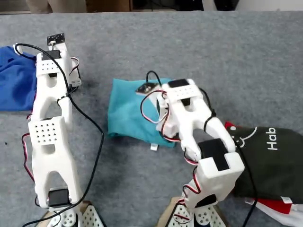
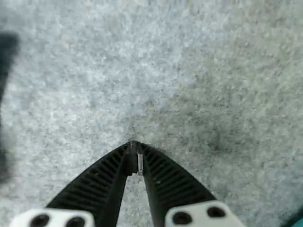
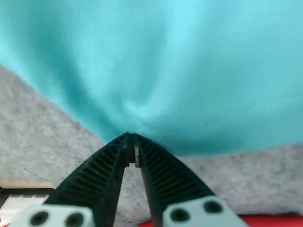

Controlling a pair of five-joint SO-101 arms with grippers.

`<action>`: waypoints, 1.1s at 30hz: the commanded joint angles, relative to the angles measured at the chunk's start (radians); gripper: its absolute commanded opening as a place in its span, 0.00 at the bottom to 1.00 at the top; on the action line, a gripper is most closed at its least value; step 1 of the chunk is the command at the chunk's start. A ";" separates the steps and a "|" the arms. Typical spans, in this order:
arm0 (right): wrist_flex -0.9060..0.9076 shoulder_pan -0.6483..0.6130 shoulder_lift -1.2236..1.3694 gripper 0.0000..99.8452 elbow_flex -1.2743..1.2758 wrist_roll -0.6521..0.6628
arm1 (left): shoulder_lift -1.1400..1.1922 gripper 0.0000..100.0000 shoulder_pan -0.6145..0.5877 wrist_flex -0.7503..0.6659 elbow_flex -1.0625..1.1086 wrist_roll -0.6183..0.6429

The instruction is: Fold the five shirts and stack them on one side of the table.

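A folded teal shirt [image 1: 125, 113] lies in the middle of the grey table. My right arm [image 1: 189, 113] bends over the shirt's right side. In the right wrist view my right gripper [image 3: 131, 137] is shut at the edge of the teal shirt [image 3: 180, 71], and creases in the cloth run into its tips, so it seems to pinch the fabric. A blue shirt [image 1: 14, 80] lies bunched at the left edge. My left arm [image 1: 49, 85] stands beside it. My left gripper [image 2: 134, 144] is shut on nothing, just over bare grey felt [image 2: 189, 71].
A black shirt [image 1: 274, 161] with white print lies at the right edge, on top of a red and white shirt [image 1: 284, 208]. Cables hang from both arms. The grey table [image 1: 213, 47] stretches bare across the back.
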 commanded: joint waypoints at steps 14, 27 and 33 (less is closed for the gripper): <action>0.272 0.099 0.348 0.19 -1.013 0.068 | 0.001 0.02 -0.005 -0.026 -0.040 0.002; 0.416 0.162 0.837 0.23 -1.575 0.087 | 0.001 0.02 -0.003 -0.026 -0.040 0.002; 0.419 0.162 0.851 0.10 -1.573 0.086 | 0.001 0.02 -0.003 -0.026 -0.040 0.002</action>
